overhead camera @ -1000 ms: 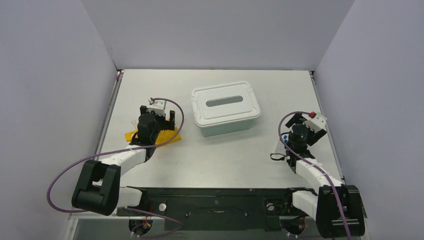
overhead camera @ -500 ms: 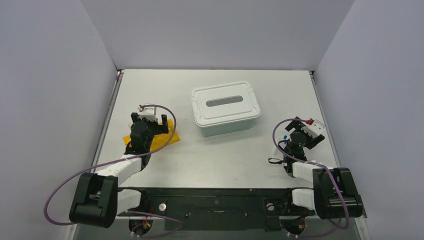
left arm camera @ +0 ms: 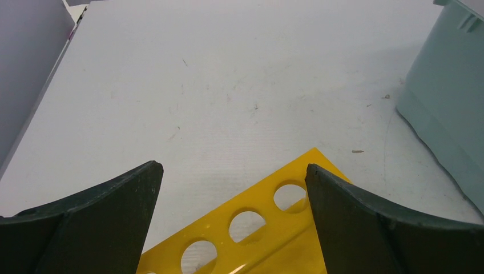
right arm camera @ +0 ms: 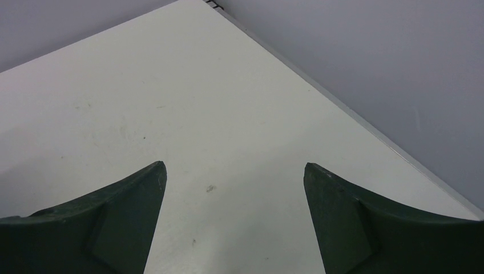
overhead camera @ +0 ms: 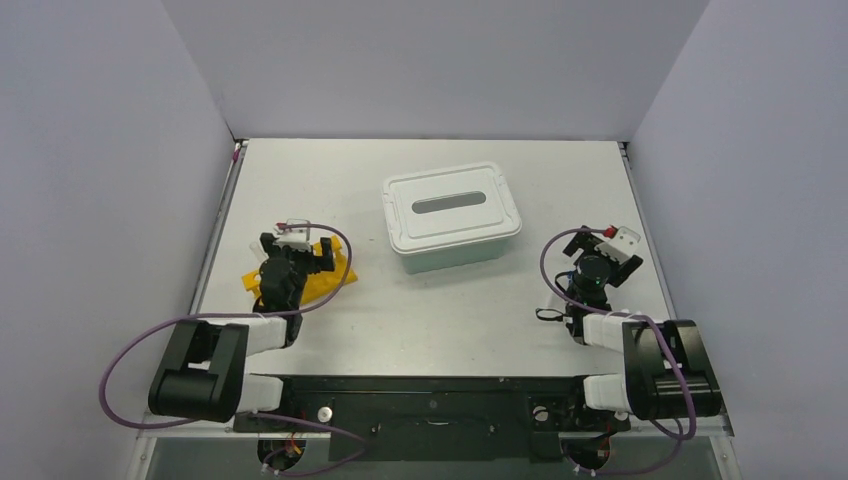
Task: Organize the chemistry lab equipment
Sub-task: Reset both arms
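Left tool (left arm camera: 232, 166) and right tool (right arm camera: 234, 165) gape wide; flat glossy yellow holed rack (left arm camera: 268, 242) beneath left.

The light is bright and even in all three views, and it seems to come from above, well diffused. In the top view the table (overhead camera: 300, 180) is pale and evenly lit. The white lid (overhead camera: 410, 228) is close to overexposed, and the tub (overhead camera: 455, 257) throws only a soft, short shadow on its near side. This view is sharp up to the corners.

In the left wrist view the fine marks on the table are in focus. The dark fingers (left arm camera: 85, 228) of the left gripper (left arm camera: 231, 166) show little detail, and a small streak of glare lies on the yellow rack (left arm camera: 274, 225).

In the right wrist view the fingers (right arm camera: 91, 228) of the right gripper (right arm camera: 234, 165) are equally dark. A soft grey shade lies over the table at the left.
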